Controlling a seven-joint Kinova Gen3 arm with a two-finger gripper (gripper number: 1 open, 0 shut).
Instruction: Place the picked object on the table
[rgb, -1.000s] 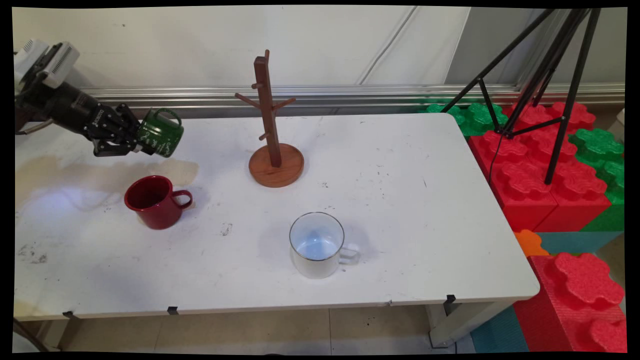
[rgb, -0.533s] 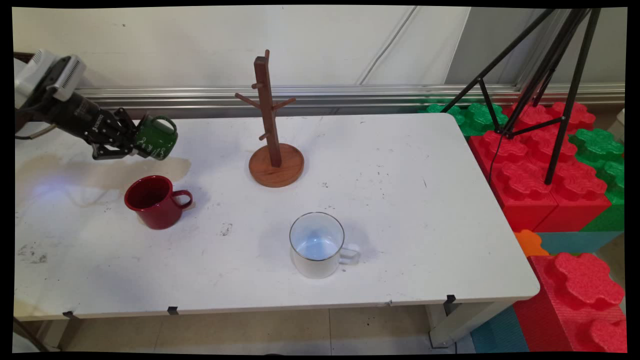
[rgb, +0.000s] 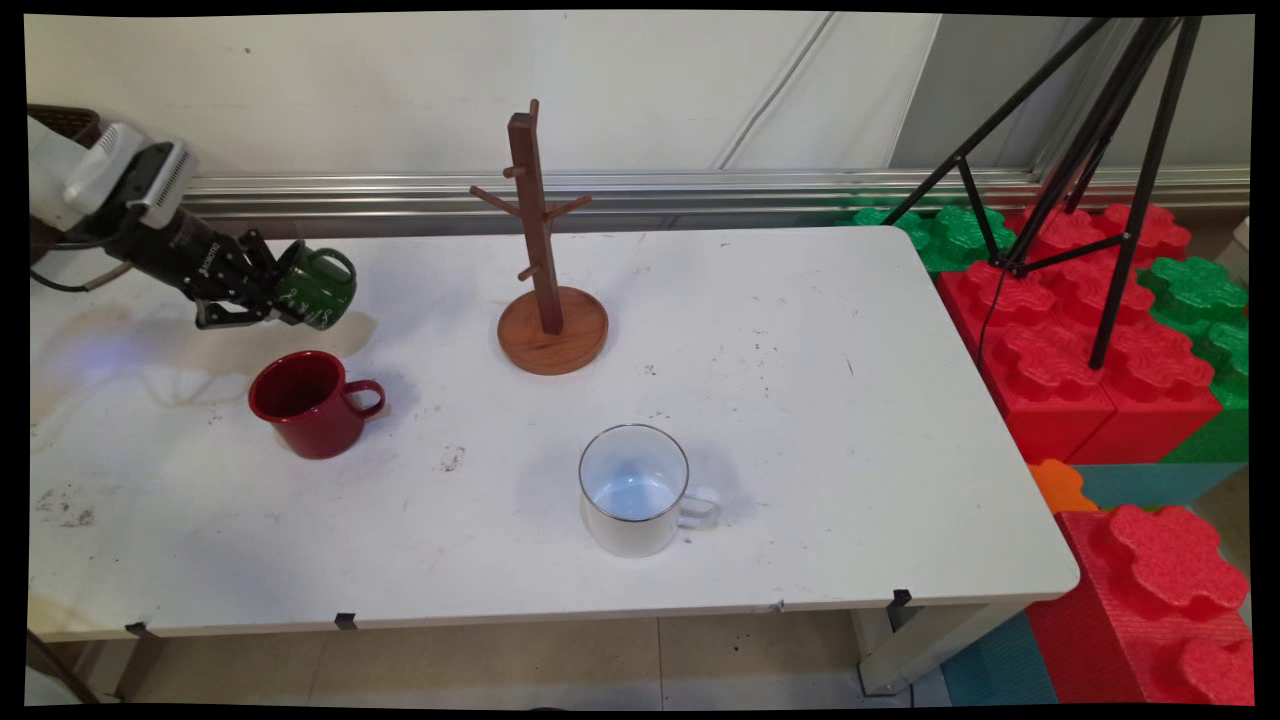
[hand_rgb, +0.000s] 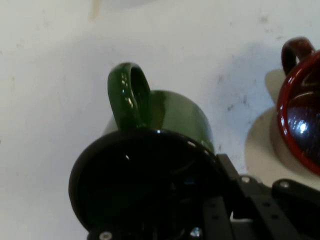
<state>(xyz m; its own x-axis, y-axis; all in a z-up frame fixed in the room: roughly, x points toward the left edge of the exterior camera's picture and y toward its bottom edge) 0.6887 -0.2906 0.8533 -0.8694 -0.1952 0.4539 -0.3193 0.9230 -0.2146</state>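
Jaws of the gripper (rgb: 268, 297) clenched on green mug (rgb: 318, 288) held sideways above tabletop (rgb: 800, 420), risking slip onto red mug (rgb: 308, 402) just beside.

Counter (rgb: 800, 400): white top, scuffed with dark specks, a tan stain under and behind the hand (rgb: 268, 296).
Red mug (rgb: 312, 402): upright on the counter, just below the hand, handle pointing away from the arm.
Wooden mug tree (rgb: 545, 262): standing on its round base, well out ahead of the hand.
White mug (rgb: 636, 489): upright, farthest from the hand, toward the near edge.
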